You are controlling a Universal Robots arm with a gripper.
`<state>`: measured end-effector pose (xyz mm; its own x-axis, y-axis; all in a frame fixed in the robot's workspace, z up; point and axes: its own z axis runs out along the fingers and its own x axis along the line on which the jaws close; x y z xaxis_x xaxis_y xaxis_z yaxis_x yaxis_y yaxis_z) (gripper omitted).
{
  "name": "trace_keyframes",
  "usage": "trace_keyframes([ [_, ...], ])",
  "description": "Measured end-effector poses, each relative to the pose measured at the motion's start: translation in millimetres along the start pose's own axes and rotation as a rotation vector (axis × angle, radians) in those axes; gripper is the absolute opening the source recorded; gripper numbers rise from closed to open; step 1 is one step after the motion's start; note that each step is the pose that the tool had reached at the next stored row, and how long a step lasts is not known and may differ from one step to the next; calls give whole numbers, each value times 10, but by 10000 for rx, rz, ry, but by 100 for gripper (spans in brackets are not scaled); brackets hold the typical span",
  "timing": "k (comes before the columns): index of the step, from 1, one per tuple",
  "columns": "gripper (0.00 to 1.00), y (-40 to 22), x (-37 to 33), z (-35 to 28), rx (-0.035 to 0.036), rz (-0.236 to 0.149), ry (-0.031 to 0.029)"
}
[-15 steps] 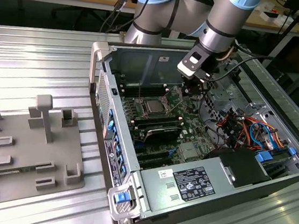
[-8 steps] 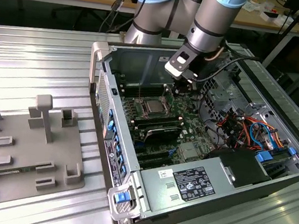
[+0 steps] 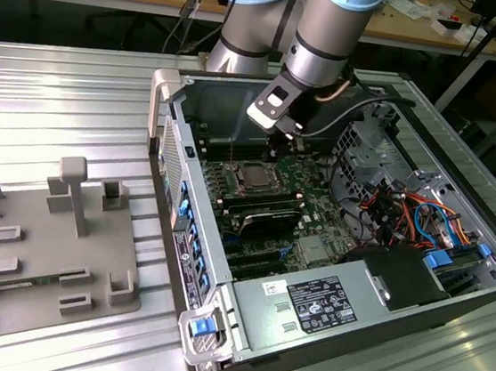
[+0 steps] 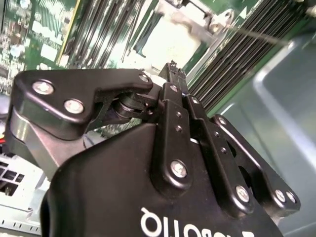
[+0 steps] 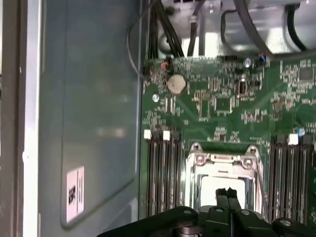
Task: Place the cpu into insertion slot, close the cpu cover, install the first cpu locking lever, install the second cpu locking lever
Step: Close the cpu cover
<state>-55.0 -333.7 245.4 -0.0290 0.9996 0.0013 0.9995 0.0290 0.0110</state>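
Above the insertion slot (image 3: 241, 183) the gripper (image 5: 227, 193) is held, jaws together; the cpu (image 5: 210, 185) is seated and the cpu cover (image 5: 222, 159) judged lowered, locking unconfirmed

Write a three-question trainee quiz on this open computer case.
1. Fill in: the grey moulded plastic tray lies to the exterior view's ____ of the open grey metal computer case.
2. True or false: the small square silver-grey cpu lies in the silver-rimmed square insertion slot.
3. The black gripper hangs: A) above the tray, B) above the green circuit board inside the case, C) outside the case.
Key: 1 left; 2 true; 3 B.
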Motion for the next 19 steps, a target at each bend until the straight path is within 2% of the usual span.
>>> trace_keyframes([
  [4,11,-134,9,52,1,-14,-8],
  [7,11,-223,25,126,1,-24,-12],
  [8,11,-321,42,244,1,-41,-14],
  [9,11,-355,44,344,1,-56,-13],
  [10,11,-358,44,391,5,-71,-19],
  [11,11,-358,45,303,1,-79,-14],
  [12,11,-357,45,251,1,-81,-13],
  [13,11,-357,45,239,0,-82,-13],
  [16,11,-357,45,245,-1,-89,-11],
  [19,11,-370,45,321,10,-126,-12],
])
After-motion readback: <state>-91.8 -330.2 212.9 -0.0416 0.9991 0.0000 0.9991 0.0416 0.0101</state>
